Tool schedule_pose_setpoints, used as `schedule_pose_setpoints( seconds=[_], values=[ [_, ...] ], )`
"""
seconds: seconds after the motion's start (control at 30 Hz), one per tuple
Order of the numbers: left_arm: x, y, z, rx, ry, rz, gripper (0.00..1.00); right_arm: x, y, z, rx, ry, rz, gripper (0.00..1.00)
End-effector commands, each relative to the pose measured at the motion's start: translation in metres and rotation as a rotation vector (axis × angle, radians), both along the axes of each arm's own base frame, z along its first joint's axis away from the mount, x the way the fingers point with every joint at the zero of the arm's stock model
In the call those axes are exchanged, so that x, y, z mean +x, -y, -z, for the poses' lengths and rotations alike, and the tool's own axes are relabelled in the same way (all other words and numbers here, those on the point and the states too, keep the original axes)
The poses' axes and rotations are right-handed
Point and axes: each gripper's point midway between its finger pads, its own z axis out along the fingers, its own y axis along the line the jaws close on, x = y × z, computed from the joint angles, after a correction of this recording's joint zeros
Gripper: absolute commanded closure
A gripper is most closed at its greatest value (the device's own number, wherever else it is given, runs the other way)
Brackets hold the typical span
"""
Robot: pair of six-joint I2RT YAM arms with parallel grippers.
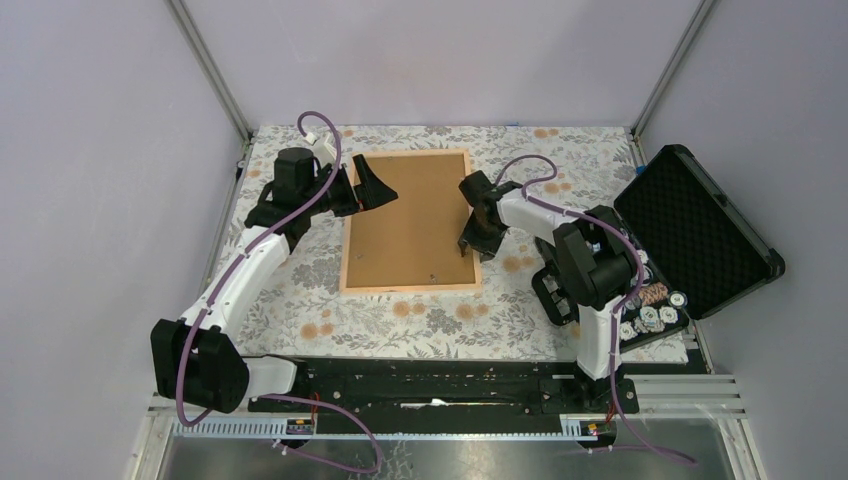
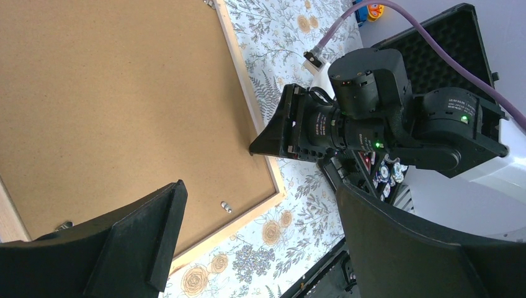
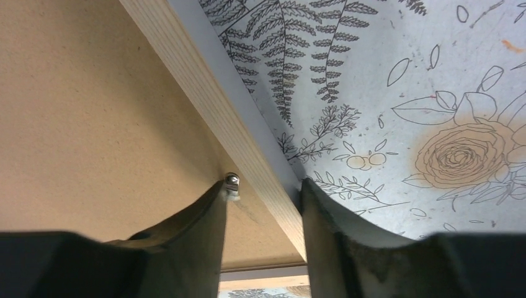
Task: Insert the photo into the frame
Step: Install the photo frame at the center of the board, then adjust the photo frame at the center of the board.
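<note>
Closest in, the right hand [image 3: 263,189] straddles one rail of the frame [image 3: 195,81]. Its inner finger [image 3: 192,236] is down on the brown board beside a small metal tab [image 3: 231,180], and its outer one is against the rail's outside face. The hand is about half closed and has hold of nothing that I can see: a sliver of board shows between the inner finger and the rail. Judging by the placing, it is set either to pinch the rail or to work that tab.

The photo [image 3: 80,112] lies face down inside the frame, showing only its plain, matt, fibrous board back, and it looks seated level within the rails. The frame is thin, square-edged light wood with visible grain. It lies flat mid-table, nearer the far edge; the straddled rail faces the table's right edge.

The left hand [image 1: 372,185] hovers over the opposite rail near the frame's far corner, spread fully wide and empty — probably placed to steady that side.

The table [image 3: 434,74] wears a smooth cloth printed with ferns and roses. A black foam-lined case [image 1: 690,230] lies open at the right edge.
</note>
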Motion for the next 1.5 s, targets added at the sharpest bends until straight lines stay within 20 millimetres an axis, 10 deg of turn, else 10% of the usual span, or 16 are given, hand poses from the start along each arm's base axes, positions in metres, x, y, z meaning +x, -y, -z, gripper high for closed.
schedule_pose_setpoints(
  seconds=[0.0,0.37,0.57,0.7,0.93,1.47],
  values=[
    [0.001,0.005,-0.031,-0.031,0.096,0.023,0.01,-0.015,0.014,0.009,-0.086,-0.019,-0.016,0.56],
    [0.000,0.005,-0.032,-0.030,0.104,0.021,0.01,0.017,0.004,0.010,-0.098,0.087,-0.342,0.98],
    [-0.001,0.006,-0.032,-0.027,0.104,0.024,0.01,0.038,-0.008,0.004,-0.087,0.162,-0.566,1.00],
    [0.001,0.005,-0.030,-0.026,0.100,0.023,0.01,0.040,-0.019,-0.019,-0.032,0.205,-0.599,0.48],
    [0.003,0.001,-0.032,-0.021,0.110,0.006,0.01,0.068,-0.023,-0.035,-0.068,0.270,-0.588,0.15],
    [0.012,-0.009,-0.022,-0.023,0.090,-0.022,0.01,0.129,-0.008,-0.001,-0.133,0.248,-0.518,0.21]
  ],
)
